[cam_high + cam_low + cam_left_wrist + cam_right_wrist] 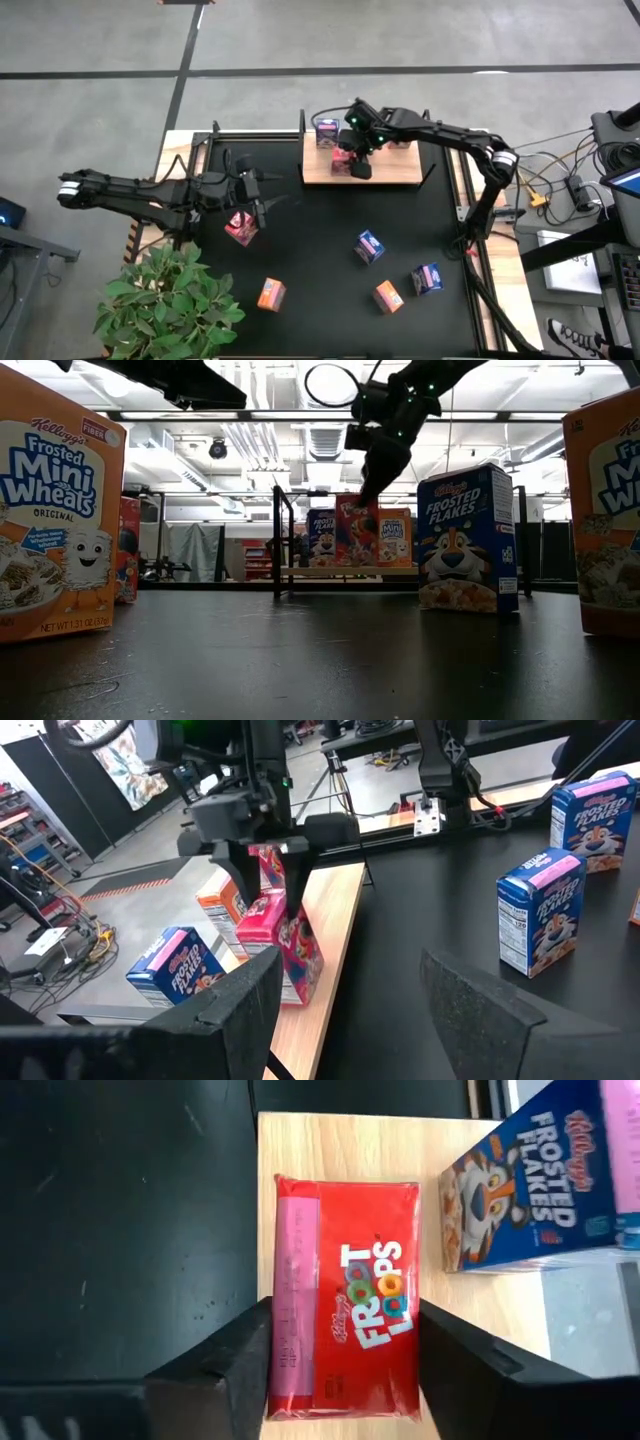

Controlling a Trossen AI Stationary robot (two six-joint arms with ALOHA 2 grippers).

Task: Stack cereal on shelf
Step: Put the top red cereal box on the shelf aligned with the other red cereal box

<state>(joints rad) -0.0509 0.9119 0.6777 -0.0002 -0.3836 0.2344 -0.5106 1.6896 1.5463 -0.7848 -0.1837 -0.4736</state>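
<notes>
Lying between right end effector (340, 1370) fingers: red cereal box (345, 1295).

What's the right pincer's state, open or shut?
Shut: the right pincer grips a red cereal box by its sides, over the shelf.

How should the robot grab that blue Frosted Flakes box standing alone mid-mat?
Come from above with the open left tool, likely pinching the blue box across its two broad faces near the top. It stands upright, thin front-to-back, apart from the other boxes.

Leafy green potted plant (165, 305) at the black mat's (320, 290) near-left corner; perhaps cables (560, 185) far right.
</notes>
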